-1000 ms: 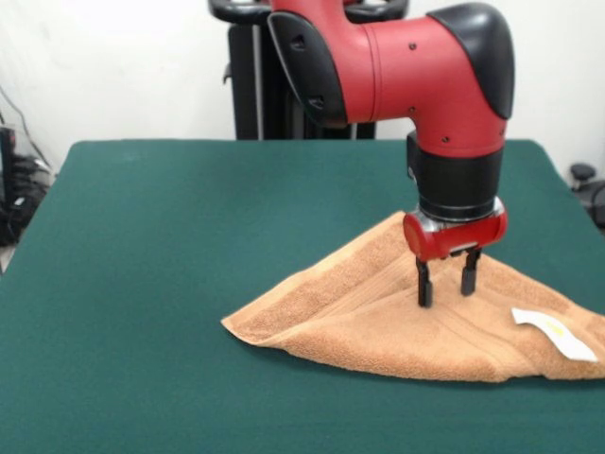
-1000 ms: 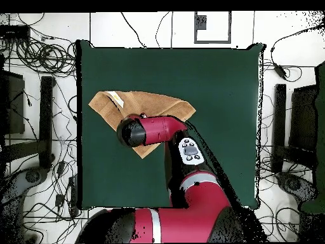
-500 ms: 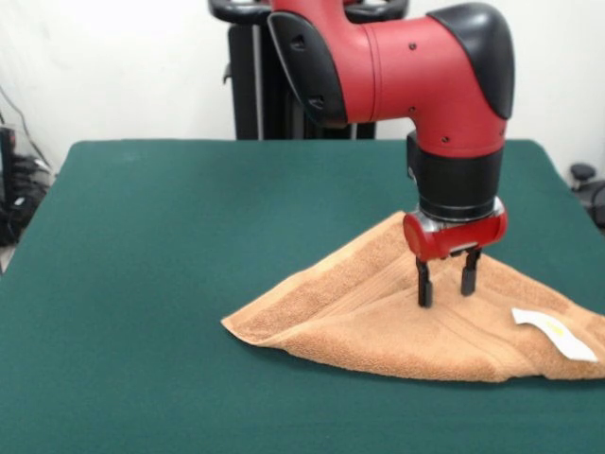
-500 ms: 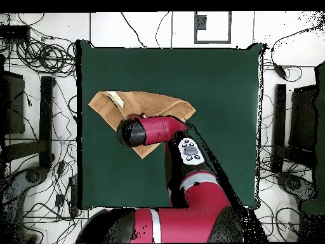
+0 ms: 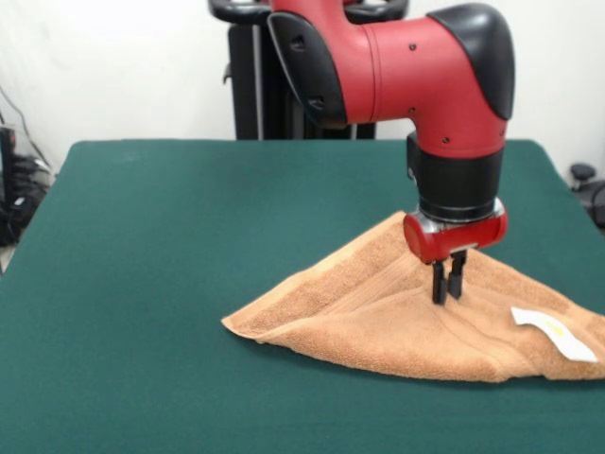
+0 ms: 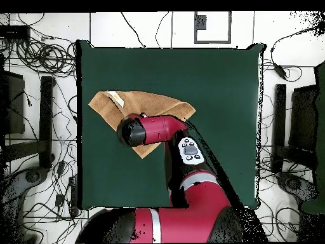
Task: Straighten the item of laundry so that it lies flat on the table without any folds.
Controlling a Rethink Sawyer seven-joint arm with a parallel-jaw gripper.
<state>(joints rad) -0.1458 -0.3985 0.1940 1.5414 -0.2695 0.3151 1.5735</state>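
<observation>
The item of laundry [image 5: 359, 312], an orange-tan towel, lies folded into a rough triangle at the front right of the green table [image 5: 170, 236]. Its white tag [image 5: 553, 333] shows near the right corner. My gripper [image 5: 446, 295] comes straight down onto the towel's raised middle. The fingers [image 5: 439, 282] are pinched close together on a ridge of cloth. From overhead, the towel [image 6: 159, 105] sits near the table's [image 6: 216, 95] left edge, and the red wrist [image 6: 146, 130] covers its lower part and hides the gripper.
The towel's right corner reaches close to the table's edge in the front view. Overhead, cables [image 6: 38, 57] and black stands [image 6: 46, 114] crowd the floor around the table. The red arm [image 6: 190, 184] crosses the table's bottom edge.
The fingers, spread apart on the towel in the earlier frames, have closed together on a fold of cloth. Arm and towel stay where they were.
</observation>
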